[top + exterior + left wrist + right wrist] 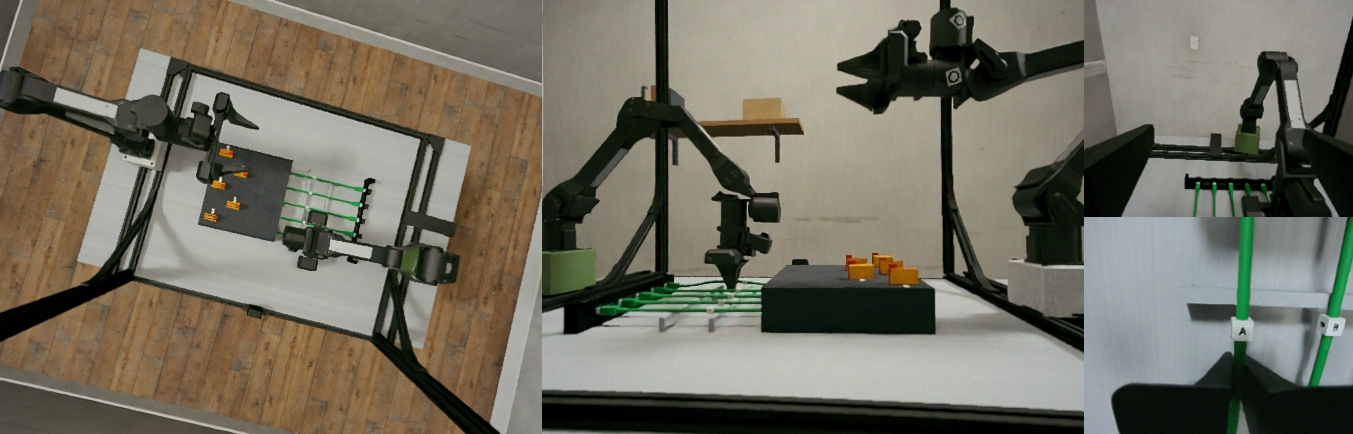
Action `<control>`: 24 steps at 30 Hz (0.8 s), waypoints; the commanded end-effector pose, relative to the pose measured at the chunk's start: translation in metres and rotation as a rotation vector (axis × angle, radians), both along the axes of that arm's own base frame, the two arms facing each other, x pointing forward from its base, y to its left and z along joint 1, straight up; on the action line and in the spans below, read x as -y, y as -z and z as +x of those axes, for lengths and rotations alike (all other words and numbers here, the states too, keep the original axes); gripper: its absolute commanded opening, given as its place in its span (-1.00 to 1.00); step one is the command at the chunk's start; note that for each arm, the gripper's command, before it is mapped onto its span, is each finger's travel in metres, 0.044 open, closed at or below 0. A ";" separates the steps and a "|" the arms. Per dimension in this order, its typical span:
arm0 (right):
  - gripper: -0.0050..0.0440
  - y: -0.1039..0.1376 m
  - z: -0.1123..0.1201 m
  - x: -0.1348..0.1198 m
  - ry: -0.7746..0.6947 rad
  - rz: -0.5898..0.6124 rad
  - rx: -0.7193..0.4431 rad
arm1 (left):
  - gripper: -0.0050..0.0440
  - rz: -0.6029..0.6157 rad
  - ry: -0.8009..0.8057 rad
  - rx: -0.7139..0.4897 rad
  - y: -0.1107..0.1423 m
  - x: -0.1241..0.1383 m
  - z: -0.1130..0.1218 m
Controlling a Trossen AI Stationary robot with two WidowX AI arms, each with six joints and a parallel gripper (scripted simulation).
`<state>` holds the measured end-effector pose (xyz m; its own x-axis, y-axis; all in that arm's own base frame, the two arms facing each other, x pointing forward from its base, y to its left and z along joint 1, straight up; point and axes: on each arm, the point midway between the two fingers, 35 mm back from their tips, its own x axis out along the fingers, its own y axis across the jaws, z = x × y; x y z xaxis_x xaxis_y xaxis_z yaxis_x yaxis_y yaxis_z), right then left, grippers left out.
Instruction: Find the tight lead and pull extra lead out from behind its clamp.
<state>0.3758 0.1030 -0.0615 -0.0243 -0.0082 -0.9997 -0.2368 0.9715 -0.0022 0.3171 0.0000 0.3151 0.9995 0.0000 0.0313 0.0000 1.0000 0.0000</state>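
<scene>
Five green leads (325, 200) run from a black box (247, 192) to a black plug bar (364, 207). Several orange handles (226, 202) stand on the box, also in the side view (882, 267). My right gripper (1233, 357) points down and is shut on lead A (1244, 290), just below its white A tag (1242, 329); lead B (1333, 314) runs beside it. In the side view the right gripper (729, 282) pinches the lead low over the mat. My left gripper (839, 77) is open and empty, high above the box (847, 305); from above it (251, 150) hangs over the handles.
Two low grey bars (687, 320) cross under the leads. A black frame (425, 190) rings the mat. The right arm stands on a green base (567, 270), the left arm on a white base (1047, 287). A wooden shelf with a box (752, 122) is on the back wall.
</scene>
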 end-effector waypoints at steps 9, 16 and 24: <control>-1.00 0.000 -0.004 0.001 0.000 0.008 0.029 | 1.00 0.000 0.000 0.018 -0.008 0.000 -0.001; -1.00 0.000 -0.004 0.001 0.000 0.008 0.029 | 1.00 0.000 0.000 0.018 -0.008 0.000 -0.001; 0.06 -0.044 0.006 -0.002 0.000 0.015 0.056 | 1.00 0.000 0.000 0.018 -0.008 0.000 -0.001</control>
